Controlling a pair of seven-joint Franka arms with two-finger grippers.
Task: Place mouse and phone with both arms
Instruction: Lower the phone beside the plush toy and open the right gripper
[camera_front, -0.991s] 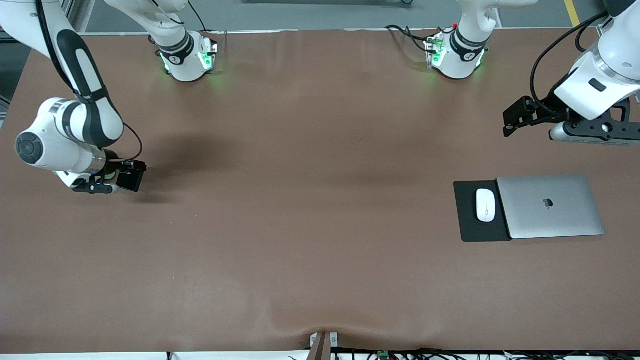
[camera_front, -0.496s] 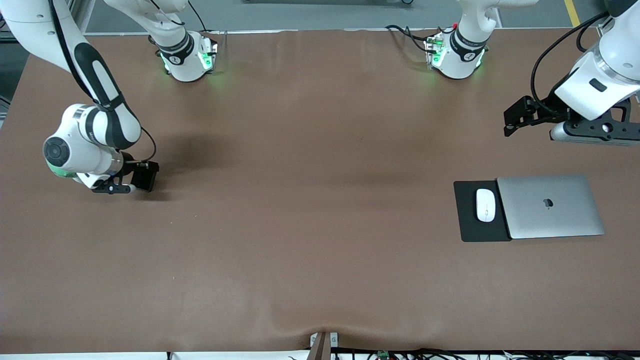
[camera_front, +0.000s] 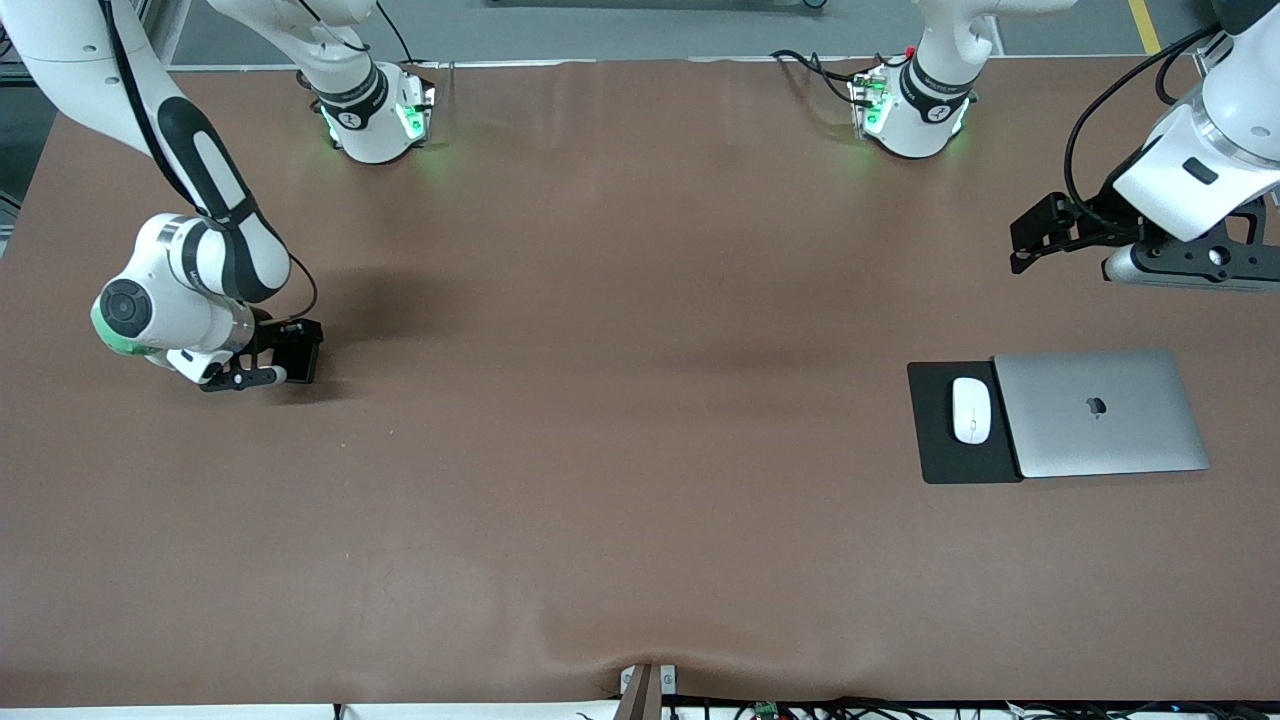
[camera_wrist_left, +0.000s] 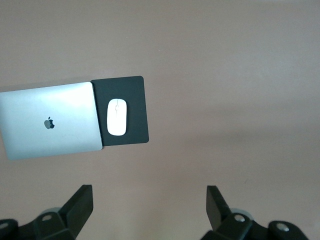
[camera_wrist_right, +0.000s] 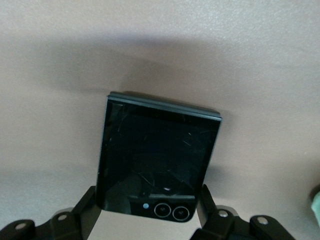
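Note:
The phone (camera_front: 301, 351), a black, nearly square slab with two camera lenses, is held in my right gripper (camera_front: 283, 363) low over the table near the right arm's end. In the right wrist view the fingers (camera_wrist_right: 86, 204) clamp the phone (camera_wrist_right: 157, 155) by its two sides, and my right gripper (camera_wrist_right: 148, 206) is shut on it. The white mouse (camera_front: 971, 409) lies on a black mat (camera_front: 940, 455) beside a laptop. My left gripper (camera_front: 1188, 268) hangs open and empty high over the table near the laptop. In the left wrist view it (camera_wrist_left: 150, 202) is wide open and the mouse (camera_wrist_left: 116, 117) shows far below.
A closed silver laptop (camera_front: 1100, 412) lies against the mat (camera_wrist_left: 132, 87) on the side toward the left arm's end; it also shows in the left wrist view (camera_wrist_left: 50, 122). The brown table cover (camera_front: 620, 400) spreads between the phone and the mat.
My right arm has carried the phone a short way toward the left arm's end of the table. The left arm has barely moved.

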